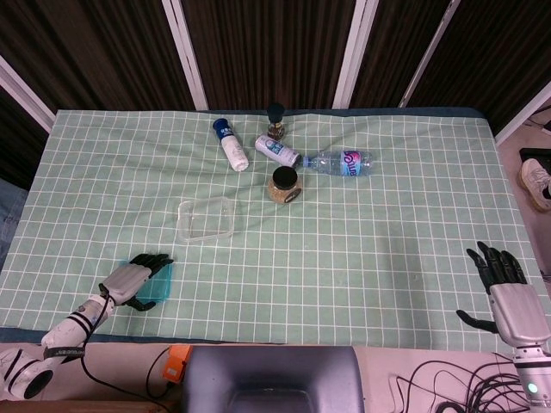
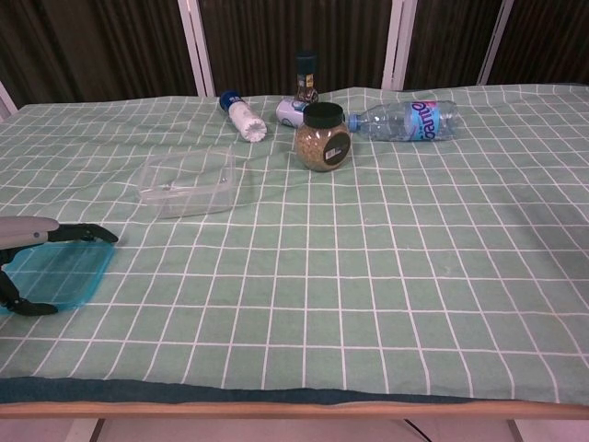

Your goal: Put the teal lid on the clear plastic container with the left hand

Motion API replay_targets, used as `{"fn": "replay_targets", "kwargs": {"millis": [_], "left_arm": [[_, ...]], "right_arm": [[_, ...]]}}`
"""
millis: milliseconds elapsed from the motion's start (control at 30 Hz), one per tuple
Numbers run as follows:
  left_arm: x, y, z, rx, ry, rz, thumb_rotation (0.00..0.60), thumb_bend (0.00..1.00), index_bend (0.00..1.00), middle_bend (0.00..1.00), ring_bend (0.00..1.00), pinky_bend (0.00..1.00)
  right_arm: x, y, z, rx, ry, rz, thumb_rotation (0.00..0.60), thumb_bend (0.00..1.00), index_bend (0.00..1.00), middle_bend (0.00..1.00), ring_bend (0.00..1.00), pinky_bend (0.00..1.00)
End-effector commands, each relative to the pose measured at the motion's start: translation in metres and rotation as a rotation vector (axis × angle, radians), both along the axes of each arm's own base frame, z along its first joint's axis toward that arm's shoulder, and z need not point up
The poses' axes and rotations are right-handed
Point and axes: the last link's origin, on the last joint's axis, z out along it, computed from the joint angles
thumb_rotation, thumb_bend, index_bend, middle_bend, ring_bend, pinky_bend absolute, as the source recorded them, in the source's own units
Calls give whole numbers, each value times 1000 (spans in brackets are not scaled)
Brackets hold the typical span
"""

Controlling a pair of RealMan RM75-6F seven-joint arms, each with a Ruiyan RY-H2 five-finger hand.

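left hand (image 1: 129, 280) over teal lid (image 2: 53, 273) at near-left table edge, fingers spread, grip on it unclear; clear plastic container (image 1: 207, 218) apart; right hand (image 1: 508, 288) open, empty

Head view: looked down at a slant from high above the near edge of the tabletop (image 1: 362, 258), taking in all four edges plus dark slatted panels past the far edge. Chest view: sat low at the near edge, faced the far edge, much closer to the tabletop (image 2: 396, 304). Shared between both: the clear container (image 1: 207, 218) (image 2: 186, 182) and teal lid (image 1: 160, 282) (image 2: 57, 273).
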Motion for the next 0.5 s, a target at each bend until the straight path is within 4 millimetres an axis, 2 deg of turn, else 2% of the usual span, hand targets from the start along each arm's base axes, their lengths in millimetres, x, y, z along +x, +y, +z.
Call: {"fn": "replay_targets", "kwargs": {"millis": [33,500], "left_arm": [[-1,2,-1,0,-1,8,600,245,0,0,0,0],[-11,7,-1,-21,22,48,600,236,0,0,0,0]], "right_arm": [[0,0,0,0,1,-1,600,196,0,0,0,0],[-1,-1,-4,12,12,-8,600,196,0,0,0,0]]}}
